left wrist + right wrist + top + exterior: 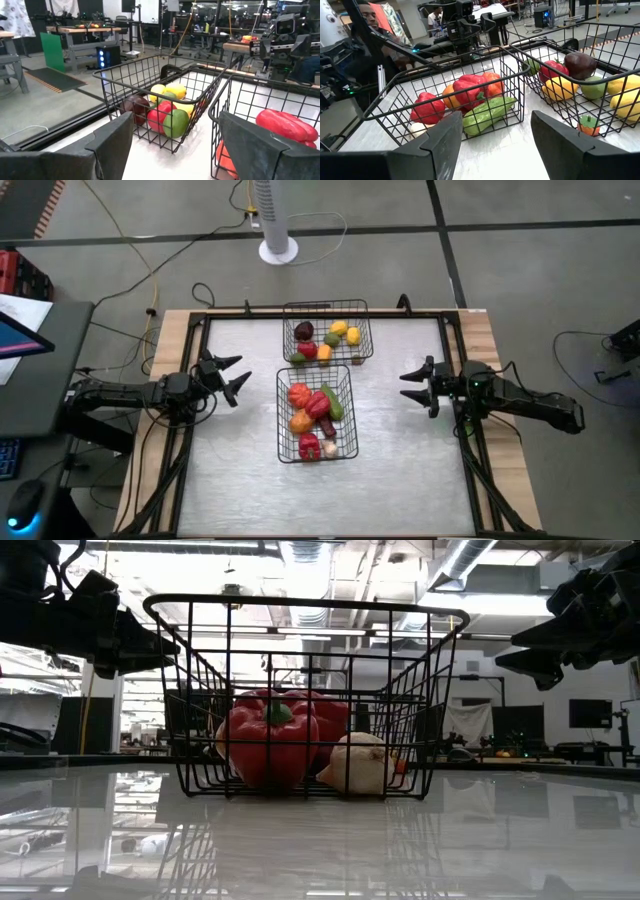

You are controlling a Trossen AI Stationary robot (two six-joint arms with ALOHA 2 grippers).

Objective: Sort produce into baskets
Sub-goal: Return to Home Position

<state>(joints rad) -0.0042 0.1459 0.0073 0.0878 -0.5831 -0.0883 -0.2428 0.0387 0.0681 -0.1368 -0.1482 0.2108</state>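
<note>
Two black wire baskets stand on the table's middle. The far basket holds round fruits: dark maroon, red, green, yellow and orange pieces. The near basket holds vegetables: red peppers, an orange piece, a long green one and a whitish garlic. My left gripper waits open at the table's left edge, above the surface, pointing toward the baskets. My right gripper waits open at the right edge, likewise pointing inward. Neither has anything between its fingers.
A dark metal frame runs around the table top. A white fan base and cables lie on the floor beyond the far edge. A laptop sits at the left. People show in the room behind, in the right wrist view.
</note>
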